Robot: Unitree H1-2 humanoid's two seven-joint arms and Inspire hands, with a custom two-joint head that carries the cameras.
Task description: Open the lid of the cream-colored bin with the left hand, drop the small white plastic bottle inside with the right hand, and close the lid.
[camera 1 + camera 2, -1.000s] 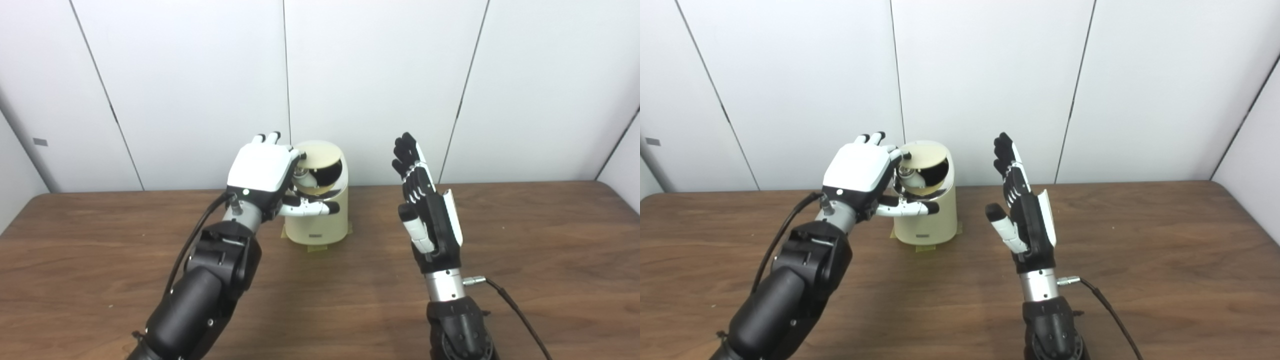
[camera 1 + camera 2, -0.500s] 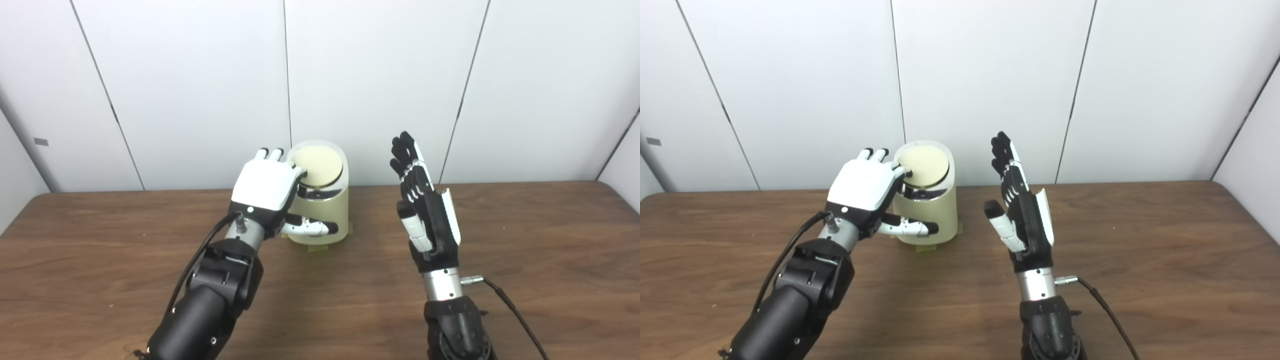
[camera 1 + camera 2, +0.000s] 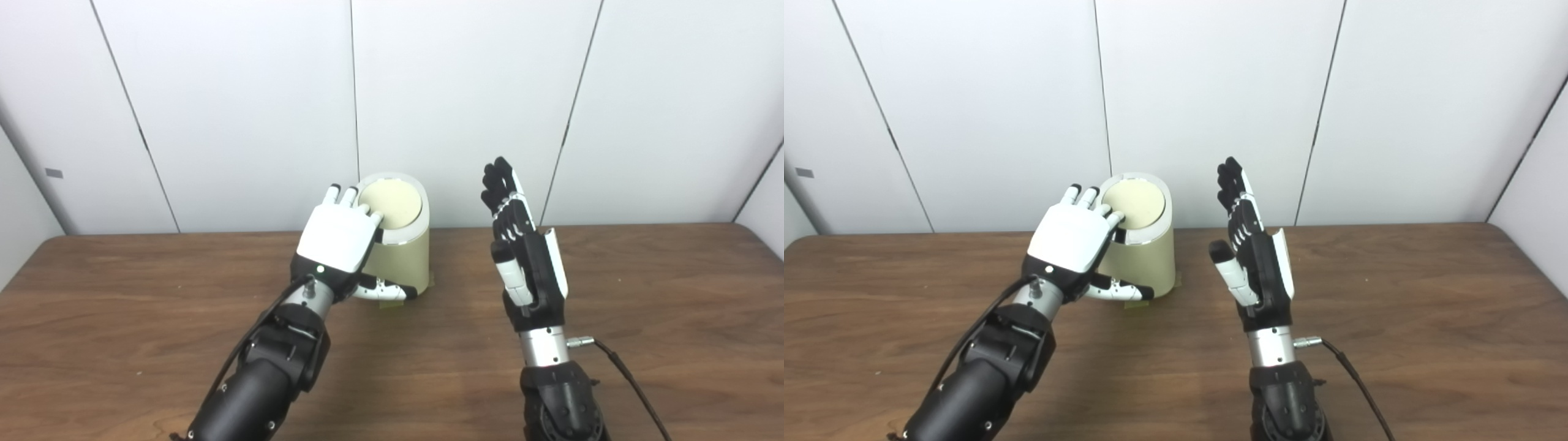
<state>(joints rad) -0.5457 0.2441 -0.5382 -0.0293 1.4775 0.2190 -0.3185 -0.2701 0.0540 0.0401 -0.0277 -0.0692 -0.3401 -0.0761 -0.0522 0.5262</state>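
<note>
With the lid [image 3: 390, 201] lying flat on the cream bin [image 3: 401, 257], the left hand [image 3: 338, 242] rested open against it; the right hand [image 3: 527, 263] stood empty, fingers spread, bottle unseen, presumably inside.

A cream-colored bin [image 3: 401, 257] with a pale cream lid [image 3: 390, 201] is standing on a dark brown wood-grain table [image 3: 674, 294], between a white-backed left hand [image 3: 340, 242] and a black-and-white right hand [image 3: 527, 269].
</note>
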